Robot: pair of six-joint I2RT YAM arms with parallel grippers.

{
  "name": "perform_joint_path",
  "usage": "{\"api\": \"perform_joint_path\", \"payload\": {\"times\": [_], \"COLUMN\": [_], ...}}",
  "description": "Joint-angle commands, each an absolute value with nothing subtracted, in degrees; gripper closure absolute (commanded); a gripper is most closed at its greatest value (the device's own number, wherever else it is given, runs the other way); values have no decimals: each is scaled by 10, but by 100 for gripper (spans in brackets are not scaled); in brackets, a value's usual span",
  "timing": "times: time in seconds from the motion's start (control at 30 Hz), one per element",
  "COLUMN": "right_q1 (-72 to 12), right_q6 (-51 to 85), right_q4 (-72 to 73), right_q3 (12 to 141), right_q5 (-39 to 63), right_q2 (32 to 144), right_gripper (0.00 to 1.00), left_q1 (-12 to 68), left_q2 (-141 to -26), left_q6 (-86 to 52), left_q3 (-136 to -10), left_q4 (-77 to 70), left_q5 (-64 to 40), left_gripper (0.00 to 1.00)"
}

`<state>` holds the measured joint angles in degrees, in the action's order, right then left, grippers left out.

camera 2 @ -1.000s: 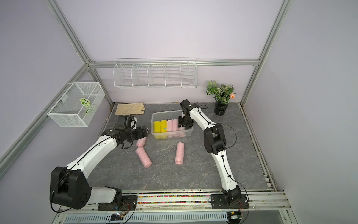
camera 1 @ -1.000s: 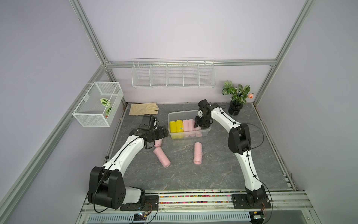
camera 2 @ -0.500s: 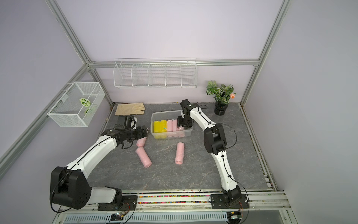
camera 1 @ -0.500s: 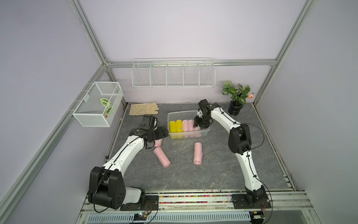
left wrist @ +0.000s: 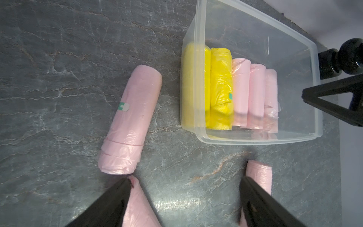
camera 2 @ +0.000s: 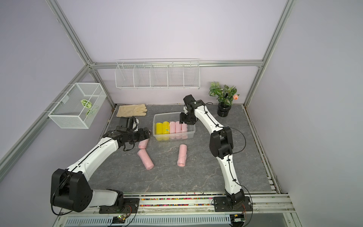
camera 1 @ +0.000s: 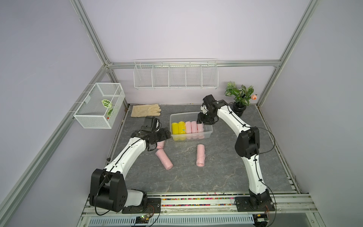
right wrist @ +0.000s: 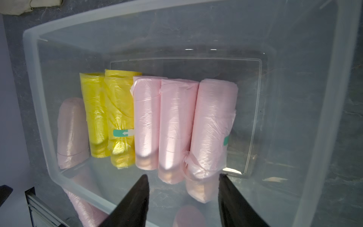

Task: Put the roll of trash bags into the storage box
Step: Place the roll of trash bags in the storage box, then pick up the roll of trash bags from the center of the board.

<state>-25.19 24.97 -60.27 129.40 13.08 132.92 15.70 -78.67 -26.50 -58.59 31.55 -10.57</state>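
Note:
The clear storage box [camera 1: 170, 125] [right wrist: 35, 82] stands at the back middle of the table. Two yellow rolls [camera 1: 178, 128] and three pink rolls [camera 1: 194, 127] lie side by side in it. Three more pink rolls of trash bags lie loose on the table: one [camera 1: 160, 145] [left wrist: 129, 125] left of the box's front, one [camera 1: 164, 159] nearer the front, one [camera 1: 200, 155] in front of the box. My left gripper [camera 1: 160, 137] [left wrist: 184, 188] hangs open above the left loose rolls, table and part of a pink roll showing between its fingers. My right gripper [camera 1: 200, 120] [right wrist: 182, 176] is open above the box's right part, holding nothing.
A beige glove [camera 1: 146, 111] lies at the back left. A potted plant [camera 1: 239, 109] stands at the back right, close to the right arm. A white wire rack [camera 1: 175, 76] hangs on the back wall, and a mesh basket [camera 1: 100, 107] on the left frame.

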Motion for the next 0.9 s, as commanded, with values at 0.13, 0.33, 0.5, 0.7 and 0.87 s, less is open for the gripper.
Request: {"api": "perform_joint_path", "payload": {"times": [0.13,0.33,0.5,0.7,0.87], "right_q1": [-293,-335,-386,-413,-423], "right_q6": [241,306,362,406,427], "right_q4": [-639,-585,-555,-509,-486], "right_q3": [1187,986,895,855,842], "right_q5": [65,25,7,10,2], "right_q2": [1173,1041,1015,1040,1062], "right_gripper": [40,39,34,28,24], "left_q1": [154,155,154,154,154], "left_q2": [-800,-823,-836,-838,-852], "left_q6": [-260,-254,-251,-239,-234], "left_q3": [-602,-610,-617,-625,-642], "left_q4": [304,298,295,297,298], "left_q5": [-111,-115,-119,-113,-112], "left_gripper": [9,9,9,9,9]}}
